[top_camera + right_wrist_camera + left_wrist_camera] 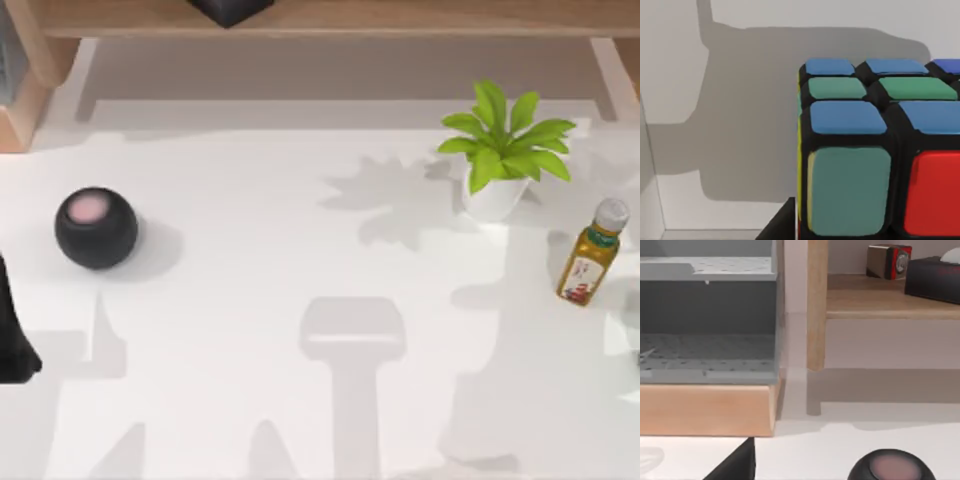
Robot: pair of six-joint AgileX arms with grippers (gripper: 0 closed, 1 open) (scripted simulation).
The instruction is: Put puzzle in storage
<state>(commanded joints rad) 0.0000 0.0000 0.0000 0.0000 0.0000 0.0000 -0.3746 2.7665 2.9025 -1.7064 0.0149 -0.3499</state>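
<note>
The puzzle [875,150] is a colour cube with blue, green, red and yellow tiles. It looms very close in the right wrist view, over a white surface crossed by a grey shadow. A dark part of my right gripper [782,222] sits right beside the cube's yellow side. The storage [707,315] is a grey perforated shelf unit on a wooden base, seen in the left wrist view. My left gripper [737,465] shows as a dark wedge in front of it. In the top view my left arm [15,340] stands at the table's left edge.
A black round speaker [96,228] with a pink top sits at the left. A potted plant [500,155] and a yellow bottle [592,252] stand at the right. A wooden shelf [890,300] holds a small box [889,261] and a dark box [935,277].
</note>
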